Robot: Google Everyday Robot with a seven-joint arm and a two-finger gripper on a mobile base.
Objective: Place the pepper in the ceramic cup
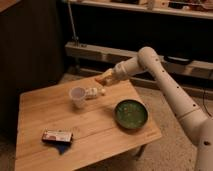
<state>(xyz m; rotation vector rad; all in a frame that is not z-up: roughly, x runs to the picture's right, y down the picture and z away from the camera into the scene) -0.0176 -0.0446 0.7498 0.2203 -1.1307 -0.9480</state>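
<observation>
The white ceramic cup (77, 96) stands on the wooden table (95, 135), left of centre toward the far edge. My gripper (107, 76) hangs above the table's far edge, up and to the right of the cup, shut and empty. The gripper is in the air, apart from the cup. A small pale lumpy object (95, 92) lies on the table just right of the cup.
A dark green bowl (131, 114) sits on the right part of the table. A dark snack packet (57, 136) with a blue piece under it lies near the front left. Shelving stands behind the table. My white arm (170, 85) reaches in from the right.
</observation>
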